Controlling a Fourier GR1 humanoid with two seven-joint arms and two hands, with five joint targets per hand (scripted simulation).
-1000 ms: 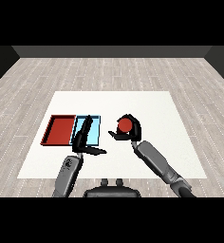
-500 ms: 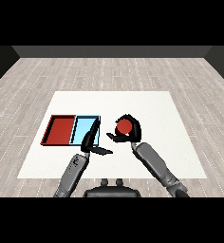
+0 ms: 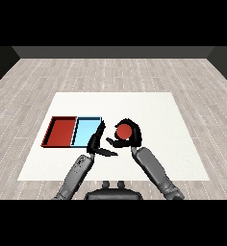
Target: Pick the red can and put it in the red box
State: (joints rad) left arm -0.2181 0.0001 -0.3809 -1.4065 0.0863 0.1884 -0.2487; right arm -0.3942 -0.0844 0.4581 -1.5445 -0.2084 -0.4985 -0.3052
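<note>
- Right now the right hand [image 3: 130, 139] is curled round the red can [image 3: 123, 130], fingers arched over the far side and thumb underneath, so the can sits inside its grasp just above the white counter [image 3: 182, 144].
- Just to the left of that hand, the left hand [image 3: 97, 143] stands with its fingers straight and relaxed, holding nothing, close beside the can but apart from it.
- Beyond the left hand lies the light blue tray [image 3: 86, 130], and touching its far-left side is the red tray [image 3: 61, 132]; both look bare inside.
- One risk, as I judge it: the red tray is the farther one from the right hand, so the can must pass over the blue tray, and letting go early would land it in the wrong tray.
- Another: the left hand stands between the can and the trays, and a sideways sweep could knock into it.
- Whether the can is lifted clear of the counter or resting on it, I cannot tell.
</note>
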